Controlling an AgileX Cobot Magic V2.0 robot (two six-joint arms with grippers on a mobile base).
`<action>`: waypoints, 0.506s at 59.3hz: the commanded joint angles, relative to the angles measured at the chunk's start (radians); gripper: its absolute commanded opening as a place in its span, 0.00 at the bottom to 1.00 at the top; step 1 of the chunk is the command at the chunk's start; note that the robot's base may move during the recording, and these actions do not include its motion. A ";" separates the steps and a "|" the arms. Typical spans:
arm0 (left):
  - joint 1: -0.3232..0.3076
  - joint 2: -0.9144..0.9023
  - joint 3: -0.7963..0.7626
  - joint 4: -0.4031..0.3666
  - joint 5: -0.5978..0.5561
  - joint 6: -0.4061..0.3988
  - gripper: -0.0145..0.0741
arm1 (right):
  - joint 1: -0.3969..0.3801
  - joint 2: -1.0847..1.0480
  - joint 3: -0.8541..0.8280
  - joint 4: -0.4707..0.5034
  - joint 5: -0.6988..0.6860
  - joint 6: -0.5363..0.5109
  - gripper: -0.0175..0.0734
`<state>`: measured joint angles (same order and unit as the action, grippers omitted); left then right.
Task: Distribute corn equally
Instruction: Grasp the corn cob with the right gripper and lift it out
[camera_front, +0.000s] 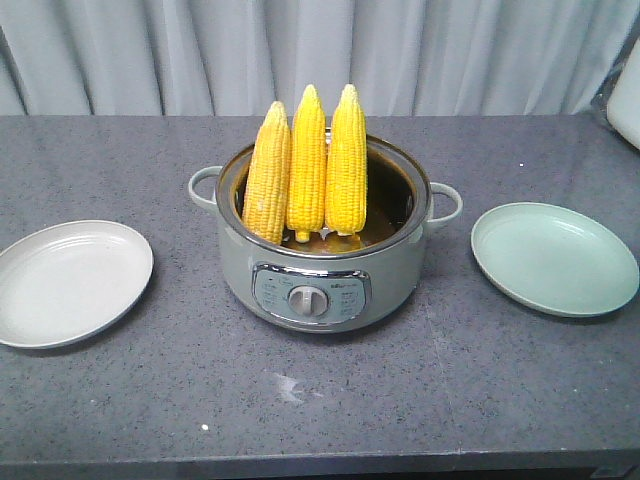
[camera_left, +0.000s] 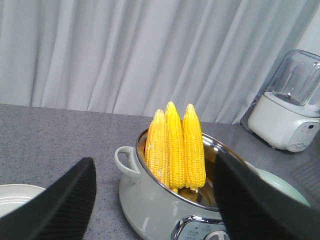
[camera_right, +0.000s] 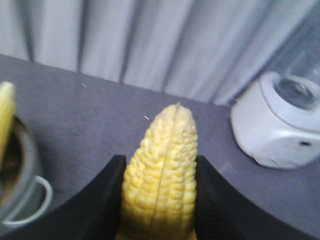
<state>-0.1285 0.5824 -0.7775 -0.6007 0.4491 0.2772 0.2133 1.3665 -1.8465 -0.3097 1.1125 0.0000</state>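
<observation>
Three bright yellow husked corn cobs (camera_front: 305, 165) upright in grey-green electric pot (camera_front: 320, 270), frame centre.
Right tool (camera_right: 160, 195) pinches a fourth yellow cob (camera_right: 161, 165); left tool (camera_left: 155, 190) spread, empty.

The left gripper (camera_left: 154, 160) has its 2 dark fingers (camera_left: 60, 205) spread wide apart; the right gripper (camera_right: 160, 159) has both fingers (camera_right: 95, 205) pressed against the sides of an upright corn cob (camera_right: 160, 195)

Front view looked from tabletop's (camera_front: 420, 400) front edge, angled down toward rear curtain (camera_front: 200, 50); mid-range, pot (camera_front: 235, 265) centred. Left wrist view sat low, near, facing pot from front-left. Right wrist view, closest, faced rear right corner past corn cob (camera_right: 160, 185). Both wrist views shared blender (camera_left: 287, 117).
</observation>
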 joint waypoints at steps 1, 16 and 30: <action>0.000 0.010 -0.033 -0.019 -0.058 -0.001 0.71 | -0.004 0.029 -0.023 -0.082 -0.016 0.039 0.19; 0.000 0.010 -0.033 -0.019 -0.057 -0.001 0.71 | -0.150 0.241 -0.023 0.117 -0.007 -0.009 0.19; 0.000 0.010 -0.033 -0.019 -0.057 0.000 0.71 | -0.305 0.416 -0.023 0.409 -0.074 -0.158 0.19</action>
<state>-0.1285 0.5824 -0.7775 -0.6007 0.4491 0.2772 -0.0626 1.7854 -1.8433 0.0319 1.1057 -0.1038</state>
